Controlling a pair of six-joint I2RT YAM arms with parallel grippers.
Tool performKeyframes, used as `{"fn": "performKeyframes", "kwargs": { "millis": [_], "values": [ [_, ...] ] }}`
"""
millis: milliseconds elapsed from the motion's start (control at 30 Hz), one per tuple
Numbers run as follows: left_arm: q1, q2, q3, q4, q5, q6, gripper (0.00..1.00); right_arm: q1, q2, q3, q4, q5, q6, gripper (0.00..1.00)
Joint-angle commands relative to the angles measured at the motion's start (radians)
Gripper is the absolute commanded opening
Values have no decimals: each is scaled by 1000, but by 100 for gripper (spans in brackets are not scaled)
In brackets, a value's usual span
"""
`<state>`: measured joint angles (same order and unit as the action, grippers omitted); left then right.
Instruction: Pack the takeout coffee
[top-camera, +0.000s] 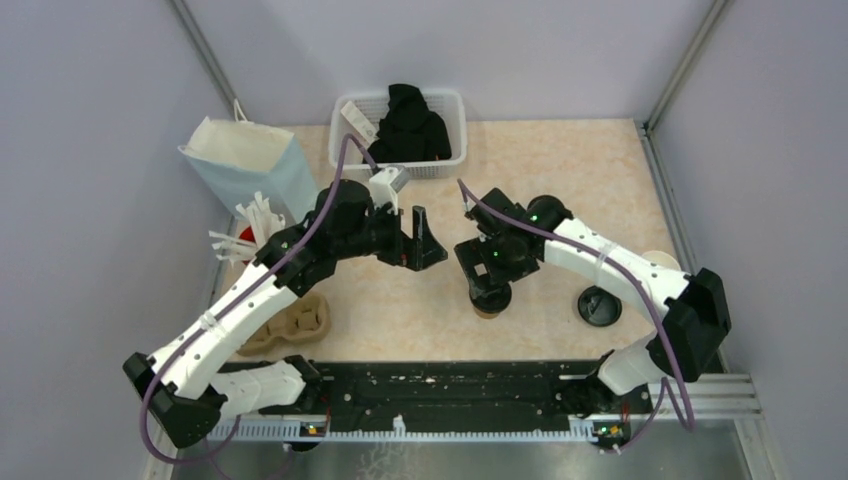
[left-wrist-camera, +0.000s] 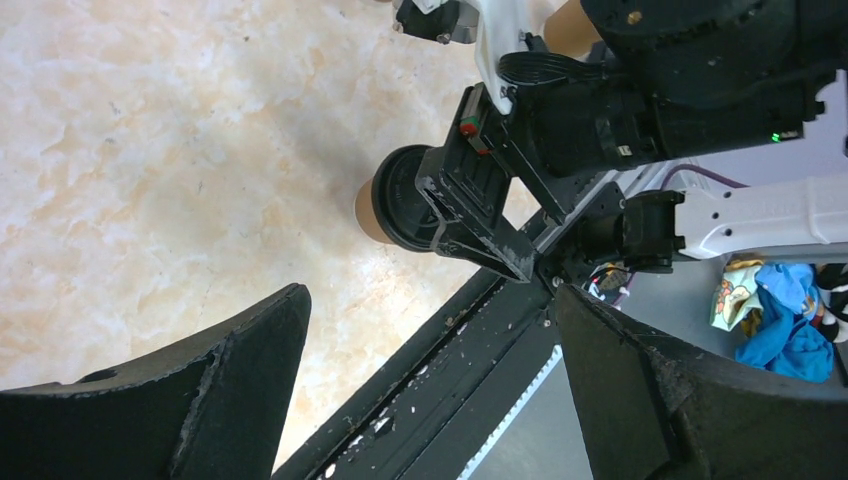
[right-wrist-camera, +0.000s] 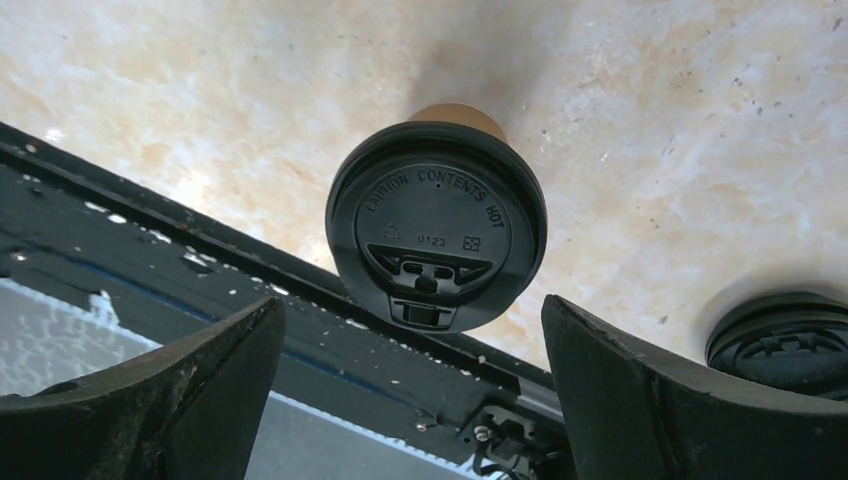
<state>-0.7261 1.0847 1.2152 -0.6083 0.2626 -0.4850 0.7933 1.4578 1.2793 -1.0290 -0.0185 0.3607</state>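
The takeout coffee (right-wrist-camera: 435, 225) is a brown kraft cup with a black lid on it, standing upright near the table's front edge. It also shows in the top view (top-camera: 489, 309) and in the left wrist view (left-wrist-camera: 392, 200). My right gripper (right-wrist-camera: 410, 400) is open and hovers just above the lidded cup, holding nothing; in the top view (top-camera: 489, 283) it hides most of the cup. My left gripper (top-camera: 425, 240) is open and empty, raised left of the cup and pointing toward it; it also shows in the left wrist view (left-wrist-camera: 430, 380).
A second black lid (top-camera: 598, 306) lies right of the cup. A moulded cardboard carrier (top-camera: 290, 325) sits front left. A red cup of white straws (top-camera: 245, 238) and a paper bag (top-camera: 245, 165) stand at the left. A white basket (top-camera: 450, 110) with black cloth is at the back.
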Motion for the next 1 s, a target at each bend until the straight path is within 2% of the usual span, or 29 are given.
{"fn": "performKeyframes", "kwargs": {
  "millis": [0,233,767,967],
  "values": [
    [2,1,-19,11,-25,-15,98,37,20,56,-33,73,-16,99],
    [2,13,-18,15,-22,-17,98,63,45,32,-7,104,-16,98],
    [2,39,0,4,-16,-3,98,74,97,12,29,156,-32,88],
    [2,55,16,3,-13,3,98,76,105,1,36,142,-35,89]
  ]
}}
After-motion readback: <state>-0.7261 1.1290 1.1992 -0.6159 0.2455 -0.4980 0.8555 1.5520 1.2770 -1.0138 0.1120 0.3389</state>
